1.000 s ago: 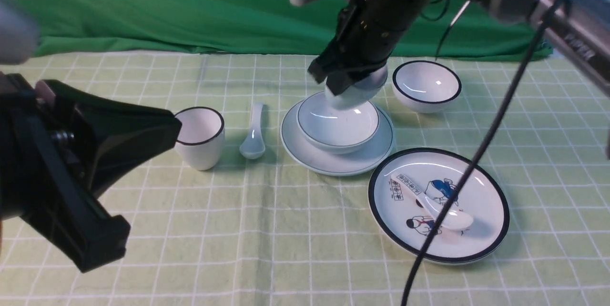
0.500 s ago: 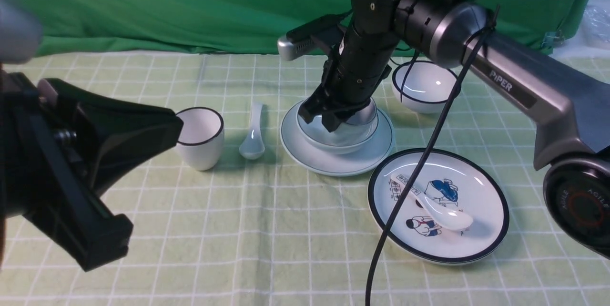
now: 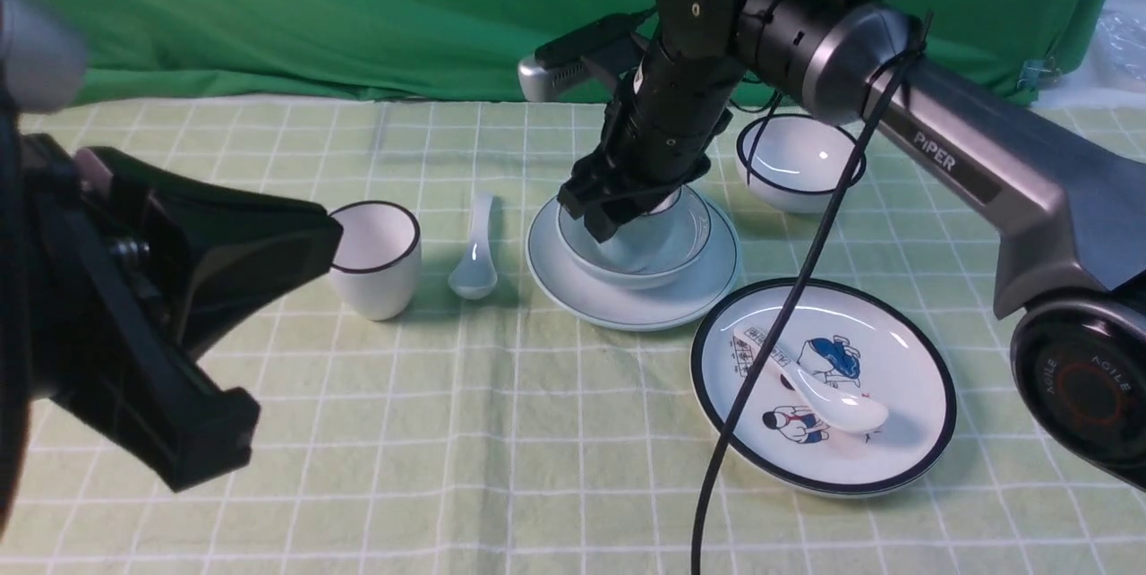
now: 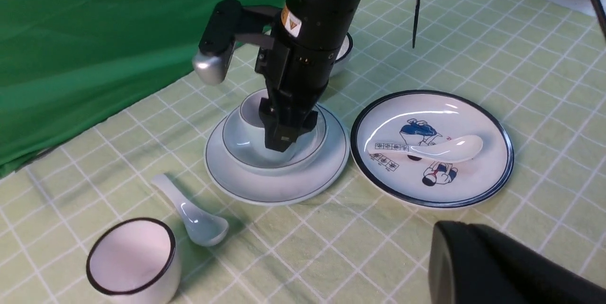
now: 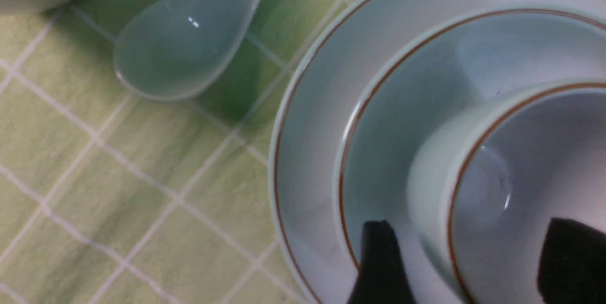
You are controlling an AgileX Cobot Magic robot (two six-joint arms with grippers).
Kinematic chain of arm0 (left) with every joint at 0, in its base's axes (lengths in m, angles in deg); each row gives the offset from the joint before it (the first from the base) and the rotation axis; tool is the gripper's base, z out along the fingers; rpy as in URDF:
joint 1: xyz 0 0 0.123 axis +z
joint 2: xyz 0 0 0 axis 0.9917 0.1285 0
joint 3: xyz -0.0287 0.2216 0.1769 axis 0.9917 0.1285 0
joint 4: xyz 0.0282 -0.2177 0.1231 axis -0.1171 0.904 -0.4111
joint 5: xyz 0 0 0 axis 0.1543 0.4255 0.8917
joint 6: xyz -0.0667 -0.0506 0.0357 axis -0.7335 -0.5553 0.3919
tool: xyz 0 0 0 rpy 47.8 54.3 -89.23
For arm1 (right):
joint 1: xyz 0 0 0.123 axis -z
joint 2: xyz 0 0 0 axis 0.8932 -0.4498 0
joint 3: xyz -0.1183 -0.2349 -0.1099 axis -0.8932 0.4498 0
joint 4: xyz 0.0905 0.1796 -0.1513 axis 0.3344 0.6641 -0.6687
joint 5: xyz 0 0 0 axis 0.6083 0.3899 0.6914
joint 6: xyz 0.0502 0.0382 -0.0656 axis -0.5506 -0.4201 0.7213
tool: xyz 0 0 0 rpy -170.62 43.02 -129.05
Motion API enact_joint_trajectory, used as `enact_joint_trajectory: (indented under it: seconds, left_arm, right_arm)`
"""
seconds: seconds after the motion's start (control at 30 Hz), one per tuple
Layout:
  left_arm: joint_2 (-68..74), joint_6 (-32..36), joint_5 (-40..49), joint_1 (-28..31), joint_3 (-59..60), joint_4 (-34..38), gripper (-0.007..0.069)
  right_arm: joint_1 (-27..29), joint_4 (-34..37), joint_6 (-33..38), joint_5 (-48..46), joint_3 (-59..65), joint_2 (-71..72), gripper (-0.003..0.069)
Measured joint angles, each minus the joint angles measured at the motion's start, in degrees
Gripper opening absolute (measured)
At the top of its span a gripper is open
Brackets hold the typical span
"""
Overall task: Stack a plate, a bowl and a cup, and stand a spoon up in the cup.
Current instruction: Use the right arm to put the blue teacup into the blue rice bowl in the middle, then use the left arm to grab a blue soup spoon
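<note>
The small handleless pale blue-white cup (image 5: 516,152) sits in the shallow pale blue-white bowl (image 3: 646,254) atop the plain round plate (image 3: 627,306). The right jaws stand wide astride the cup wall, probably to release it; the left jaws are closed.

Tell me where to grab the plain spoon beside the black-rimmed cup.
Grip the spoon by its narrow handle, from above, jaws across its width. It lies flat, scoop up and toward the robot, and the scoop looks too wide and rounded.

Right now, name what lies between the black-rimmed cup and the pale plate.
The pale spoon lies there alone; the front view shows it.
</note>
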Motion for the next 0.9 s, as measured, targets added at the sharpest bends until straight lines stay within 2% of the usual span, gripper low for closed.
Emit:
enact_joint_trajectory:
  seconds: [0.03,0.1,0.13,0.17,0.23,0.27,0.3,0.43,0.57,0.6,0.63,0.8,0.9]
  left_arm:
    - [2.08,-3.07,0.27,0.00,-0.07,-2.37,0.0006]
    - [5.40,-6.39,1.26,0.20,-0.91,-4.83,0.0006]
    - [5.86,-6.39,1.40,0.30,-1.11,-5.05,0.0006]
    - [11.15,-8.34,3.49,1.92,-3.92,-5.89,0.0006]
    - [16.31,-8.44,5.35,4.27,-7.16,-5.02,0.0006]
    - [20.38,-7.44,6.37,6.46,-9.90,-3.01,0.0006]
    - [23.11,-6.41,6.94,8.09,-11.77,-1.17,0.0006]
    - [35.79,-0.62,7.73,14.65,-20.12,7.59,0.0006]
    - [51.57,-0.38,11.88,16.75,-33.22,6.42,0.0006]
    - [52.28,-0.38,12.25,16.75,-33.95,6.24,0.0006]
    - [57.89,-1.48,15.68,16.75,-39.70,4.62,0.0006]
    - [71.16,-5.54,24.42,16.75,-54.33,-1.39,0.0017]
    - [78.63,-7.15,26.88,16.75,-63.13,-5.60,0.0068]
  right_arm:
    - [0.00,-0.04,-0.06,-2.31,-0.98,1.37,0.0490]
    - [0.00,-0.15,-0.11,-4.20,-1.64,3.55,0.0474]
    - [0.00,-0.15,-0.11,-4.20,-1.64,3.87,0.0470]
    - [0.00,-0.72,-0.39,-4.20,-1.15,7.77,0.0395]
    - [0.00,-1.76,-0.60,-4.21,0.70,11.45,0.0328]
    - [0.00,-2.79,-0.84,-4.21,3.58,15.19,0.0244]
    - [0.00,-4.10,-1.27,-4.26,6.79,18.60,0.0188]
    - [0.00,-8.59,-4.25,-4.20,23.34,32.05,0.0085]
    - [0.00,-9.14,-6.79,-2.42,41.42,46.34,0.0081]
    - [0.00,-9.14,-7.01,-1.79,42.22,47.66,0.0083]
    - [0.00,-9.09,-7.61,0.36,48.26,52.84,0.0087]
    - [0.00,-9.09,-8.95,3.66,59.99,64.93,0.0090]
    - [0.00,-9.09,-9.11,3.93,64.59,71.83,0.0091]
